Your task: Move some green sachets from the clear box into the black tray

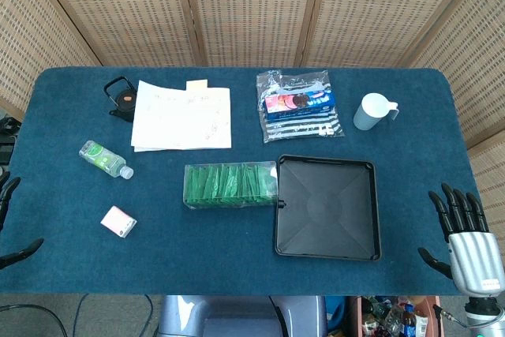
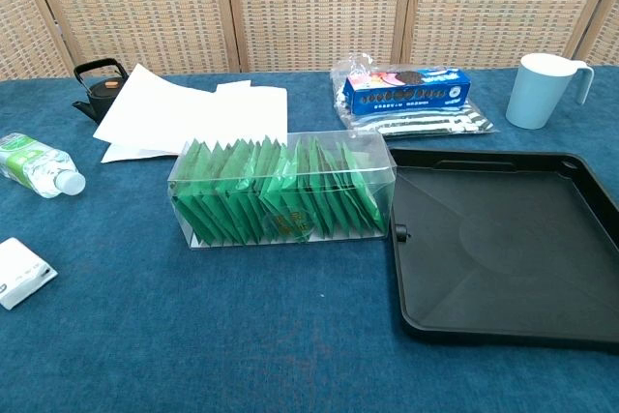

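woven rattan screen panels (image 1: 252,5) behind | blue cloth-covered table (image 1: 237,274) — even light

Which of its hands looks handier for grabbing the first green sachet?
Probably the right hand: it is open beside the black tray. The clear box lies midway, and the left hand is barely visible.

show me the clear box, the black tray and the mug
clear box (image 2: 290,157), chest view, top edge
black tray (image 2: 503,239), chest view, bare floor
mug (image 2: 538,92), chest view, side wall
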`<state>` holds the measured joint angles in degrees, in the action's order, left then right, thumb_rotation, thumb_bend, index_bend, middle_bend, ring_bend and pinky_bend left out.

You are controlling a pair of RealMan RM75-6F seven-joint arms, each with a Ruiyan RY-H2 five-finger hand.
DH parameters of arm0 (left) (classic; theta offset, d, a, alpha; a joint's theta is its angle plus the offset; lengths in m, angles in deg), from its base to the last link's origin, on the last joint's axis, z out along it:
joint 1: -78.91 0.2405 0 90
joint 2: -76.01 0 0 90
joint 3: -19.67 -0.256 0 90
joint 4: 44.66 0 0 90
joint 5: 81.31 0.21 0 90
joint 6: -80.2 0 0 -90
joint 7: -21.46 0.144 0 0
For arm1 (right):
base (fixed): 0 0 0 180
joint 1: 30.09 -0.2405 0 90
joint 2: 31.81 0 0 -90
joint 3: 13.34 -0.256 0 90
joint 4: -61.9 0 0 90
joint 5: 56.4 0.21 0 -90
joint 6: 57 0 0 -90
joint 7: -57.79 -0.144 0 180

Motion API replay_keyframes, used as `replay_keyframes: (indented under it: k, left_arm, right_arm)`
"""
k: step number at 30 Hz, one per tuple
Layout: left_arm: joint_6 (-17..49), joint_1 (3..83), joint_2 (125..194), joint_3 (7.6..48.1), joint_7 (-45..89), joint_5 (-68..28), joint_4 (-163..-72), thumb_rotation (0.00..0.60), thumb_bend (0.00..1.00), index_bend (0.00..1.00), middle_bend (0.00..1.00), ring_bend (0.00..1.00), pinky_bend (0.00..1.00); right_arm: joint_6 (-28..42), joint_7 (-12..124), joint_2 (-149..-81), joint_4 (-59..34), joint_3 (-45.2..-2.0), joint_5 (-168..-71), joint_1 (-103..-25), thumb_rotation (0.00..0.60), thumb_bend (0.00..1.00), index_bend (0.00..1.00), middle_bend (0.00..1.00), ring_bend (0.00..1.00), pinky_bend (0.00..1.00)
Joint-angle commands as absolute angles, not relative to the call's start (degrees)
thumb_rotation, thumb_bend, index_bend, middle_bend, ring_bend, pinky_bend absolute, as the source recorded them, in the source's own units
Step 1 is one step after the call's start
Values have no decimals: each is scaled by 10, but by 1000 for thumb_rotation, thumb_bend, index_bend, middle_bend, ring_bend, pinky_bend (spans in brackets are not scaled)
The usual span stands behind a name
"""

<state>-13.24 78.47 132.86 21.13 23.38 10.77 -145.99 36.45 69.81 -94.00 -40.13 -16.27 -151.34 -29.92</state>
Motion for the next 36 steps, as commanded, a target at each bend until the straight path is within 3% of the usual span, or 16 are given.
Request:
replay_keyframes:
  k: [1, 10, 16, 22, 29, 36]
  left_arm:
    - [-132, 785, 1329, 211, 234, 107, -1460, 600, 111, 0, 0, 0, 0]
    - [-132, 784, 1331, 212, 237, 109, -1459, 600, 112, 0, 0, 0, 0]
    - [-128, 780, 1335, 219, 243, 99, -1457, 600, 111, 0, 0, 0, 0]
    - [-108, 770, 1342, 227, 252, 78, -1453, 600, 112, 0, 0, 0, 0]
    - [-92, 762, 1348, 236, 259, 53, -1448, 600, 112, 0, 0, 0, 0]
    - [-86, 756, 1354, 243, 265, 40, -1442, 600, 112, 0, 0, 0, 0]
  right_arm:
    - [363, 698, -940, -402, -162, -1513, -300, 600, 0, 0, 0, 0, 0]
    - [340, 671, -933, -405, -165, -1518, -318, 600, 0, 0, 0, 0, 0]
    - [228, 639, -898, -437, -188, -1529, -404, 600, 0, 14, 0, 0, 0]
    - [68, 593, -883, -473, -255, -1468, -535, 600, 0, 70, 0, 0, 0]
    - [-68, 591, -945, -456, -312, -1358, -660, 600, 51, 168, 0, 0, 0]
    - [-129, 633, -1039, -406, -331, -1246, -749, 600, 123, 209, 0, 0, 0]
